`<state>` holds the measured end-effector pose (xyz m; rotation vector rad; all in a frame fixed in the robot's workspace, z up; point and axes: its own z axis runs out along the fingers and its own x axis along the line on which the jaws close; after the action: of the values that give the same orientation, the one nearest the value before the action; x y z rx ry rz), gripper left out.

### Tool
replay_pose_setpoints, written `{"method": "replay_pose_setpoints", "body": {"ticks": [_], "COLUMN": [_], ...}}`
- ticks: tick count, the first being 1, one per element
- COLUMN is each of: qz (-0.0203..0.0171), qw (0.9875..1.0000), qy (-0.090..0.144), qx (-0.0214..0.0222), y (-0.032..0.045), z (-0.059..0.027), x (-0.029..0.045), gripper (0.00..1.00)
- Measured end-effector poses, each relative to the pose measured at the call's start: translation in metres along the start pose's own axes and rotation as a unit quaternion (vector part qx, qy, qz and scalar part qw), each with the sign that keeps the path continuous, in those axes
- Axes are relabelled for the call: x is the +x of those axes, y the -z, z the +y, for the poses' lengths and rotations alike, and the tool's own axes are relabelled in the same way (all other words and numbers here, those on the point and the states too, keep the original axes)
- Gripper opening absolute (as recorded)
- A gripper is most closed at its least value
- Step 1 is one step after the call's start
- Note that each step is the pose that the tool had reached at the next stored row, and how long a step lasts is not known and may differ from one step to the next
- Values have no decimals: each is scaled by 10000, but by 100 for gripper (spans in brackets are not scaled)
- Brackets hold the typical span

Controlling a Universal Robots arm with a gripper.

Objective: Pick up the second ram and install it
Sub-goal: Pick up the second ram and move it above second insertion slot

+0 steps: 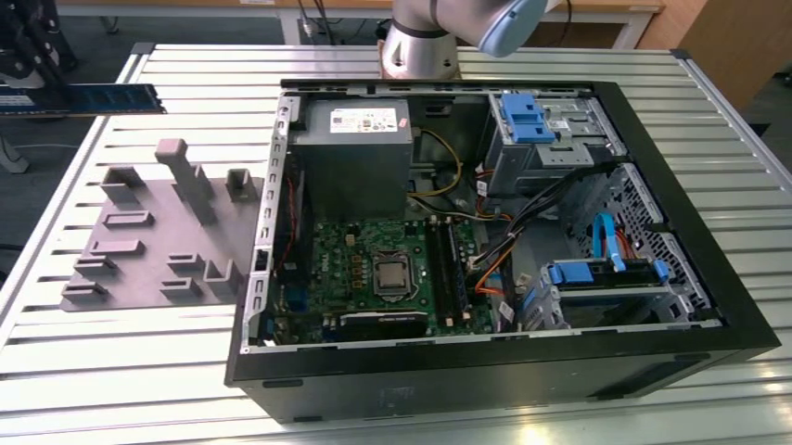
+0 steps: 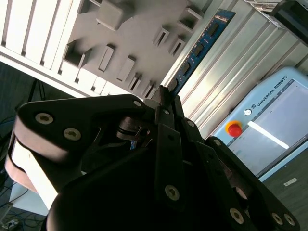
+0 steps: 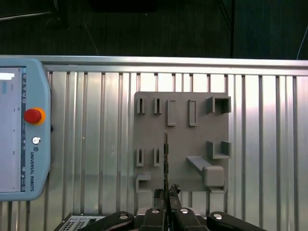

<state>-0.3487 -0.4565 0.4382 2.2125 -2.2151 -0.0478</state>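
This looks like a robot lab or workshop. A big open computer case (image 1: 495, 380) lies on a ribbed metal table (image 1: 124, 371), and you can see its boards and wires inside. Right behind the case stands the foot of a robot arm (image 1: 418, 51). Beside the case sits a grey tray (image 1: 148, 278) with blocks. Not far from the case lies a control tablet (image 3: 19, 159) with a red stop button (image 3: 32, 116).

One end of the second ram (image 2: 198, 48) hides behind the pincer (image 2: 166, 98) (cropped at the exterior view's left)
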Motion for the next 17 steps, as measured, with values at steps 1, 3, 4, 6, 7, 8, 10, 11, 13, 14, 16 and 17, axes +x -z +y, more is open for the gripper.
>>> {"method": "replay_pose_setpoints", "body": {"ticks": [1,3,4,6,7,8,10,11,13,14,16,17], "qz": [0,0,0,0,0,0,0,0,0,0,0,0], "qw": [10000,10000,10000,10000,10000,10000,10000,10000,10000,10000,10000,10000], "qy": [0,0,0,0,0,0,0,0,0,0,0,0], "qx": [0,0,0,0,0,0,0,0,0,0,-1,0], "y": [0,1,1,2,3,3,3,4,4,4,5,5], "z": [-9,-28,-38,-58,-68,-79,-100,-109,-129,-140,-159,-168], "x": [0,0,0,0,0,0,0,0,0,0,0,0], "gripper": [14,14,14,14,14,14,14,14,14,14,14,14]}}
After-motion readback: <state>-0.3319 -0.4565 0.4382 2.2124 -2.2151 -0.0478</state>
